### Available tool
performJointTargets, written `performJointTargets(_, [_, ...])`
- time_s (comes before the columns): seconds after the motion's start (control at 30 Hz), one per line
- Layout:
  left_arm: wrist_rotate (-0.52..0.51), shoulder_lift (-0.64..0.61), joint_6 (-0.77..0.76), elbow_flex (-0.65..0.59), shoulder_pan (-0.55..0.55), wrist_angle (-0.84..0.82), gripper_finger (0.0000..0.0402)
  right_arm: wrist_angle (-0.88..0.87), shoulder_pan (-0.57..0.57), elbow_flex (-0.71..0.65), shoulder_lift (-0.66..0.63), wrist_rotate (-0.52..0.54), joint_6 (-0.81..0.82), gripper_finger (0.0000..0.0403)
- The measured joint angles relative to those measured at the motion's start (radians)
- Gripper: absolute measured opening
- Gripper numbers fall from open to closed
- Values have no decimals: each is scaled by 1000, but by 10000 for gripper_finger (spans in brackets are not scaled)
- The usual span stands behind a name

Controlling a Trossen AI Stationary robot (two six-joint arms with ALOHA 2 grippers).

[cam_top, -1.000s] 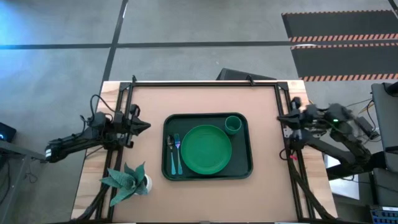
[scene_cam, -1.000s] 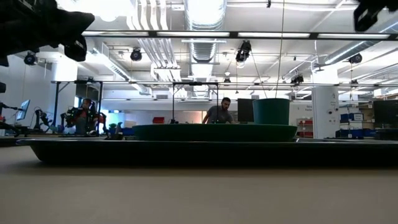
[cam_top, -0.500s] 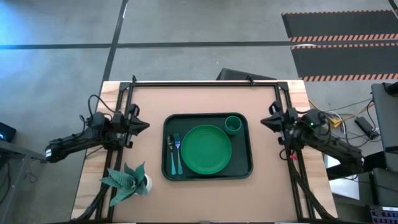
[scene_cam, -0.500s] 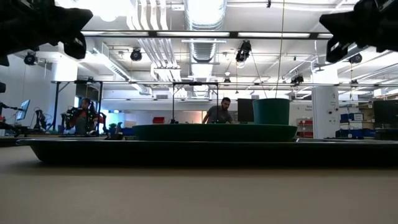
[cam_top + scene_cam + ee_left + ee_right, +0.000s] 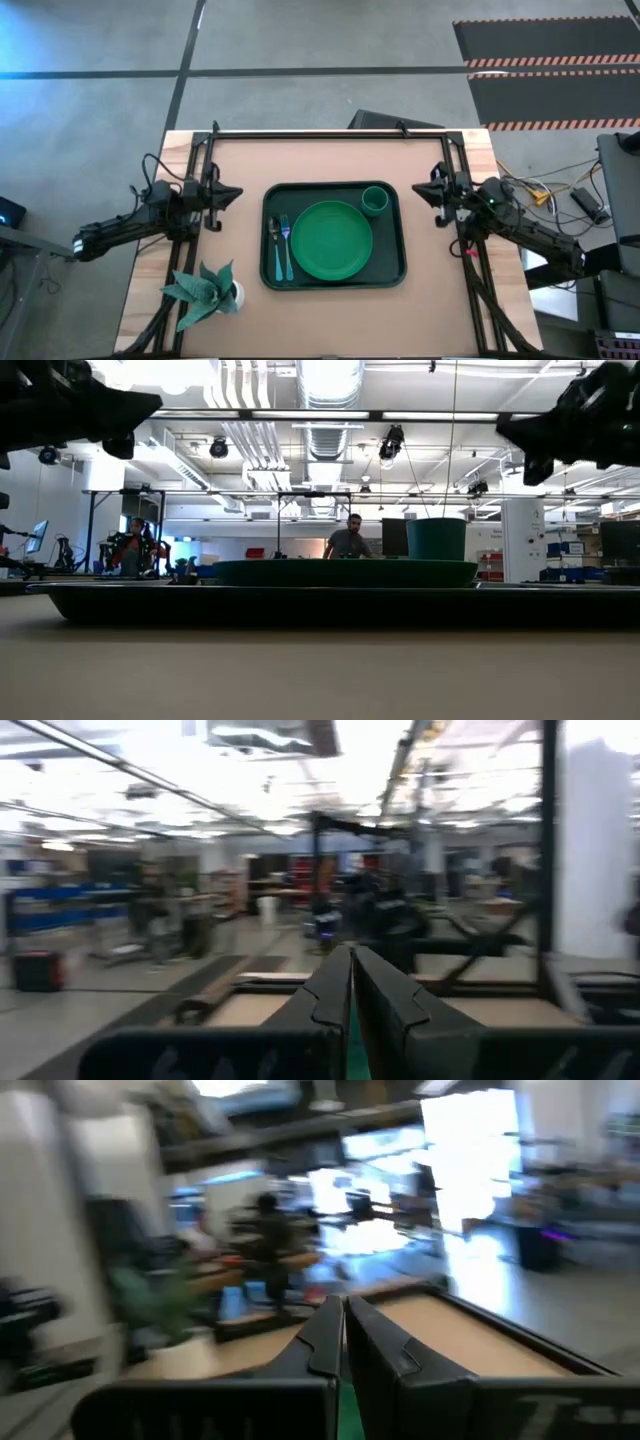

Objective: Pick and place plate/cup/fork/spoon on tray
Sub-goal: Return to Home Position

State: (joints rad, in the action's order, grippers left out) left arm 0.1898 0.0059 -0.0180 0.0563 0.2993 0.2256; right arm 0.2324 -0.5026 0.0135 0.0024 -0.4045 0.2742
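Observation:
The dark green tray (image 5: 390, 275) lies on the table's middle. On it lie the bright green plate (image 5: 331, 240), the green cup (image 5: 375, 200) upright at the tray's far right corner, and the spoon (image 5: 275, 247) and fork (image 5: 286, 246) side by side along the tray's left side. In the low view the tray (image 5: 320, 603), plate (image 5: 345, 573) and cup (image 5: 436, 539) show edge-on. My left gripper (image 5: 236, 195) is shut and empty, left of the tray; its fingers (image 5: 350, 990) meet. My right gripper (image 5: 418, 193) is shut and empty, right of the cup (image 5: 343, 1335).
A white pot with a leafy plant (image 5: 205, 292) stands at the table's near left corner. A dark frame (image 5: 330, 131) runs along the table's far edge and sides. People (image 5: 347, 541) show in the room beyond the table.
My right arm has moved a little from over the table's right edge toward the tray, its gripper now just right of the cup. My left gripper has turned slightly, almost in place. The things on the tray have stayed still.

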Motion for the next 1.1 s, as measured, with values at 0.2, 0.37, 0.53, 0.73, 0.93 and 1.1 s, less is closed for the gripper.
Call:
performJointTargets(0.2, [-58, 6, 29, 0, 0, -9, 0, -53, 0, 0, 1, 146, -51, 9])
performJointTargets(0.37, [-77, 28, 28, 0, 0, -35, 0, -156, 0, 0, 1, 206, -46, 9])
performJointTargets(0.53, [-78, 38, 24, 0, 0, -34, 0, -190, 1, 0, 0, 155, -10, 9])
performJointTargets(0.73, [-68, 33, 24, 0, 0, -25, 0, -188, 26, 0, 4, 101, -8, 9])
performJointTargets(0.93, [-43, 33, 17, -2, 0, -34, 0, -190, 44, 1, 15, 93, -5, 9])
performJointTargets(1.1, [-5, 34, 2, -3, 0, -33, 0, -193, 94, 1, 20, 83, 4, 9])
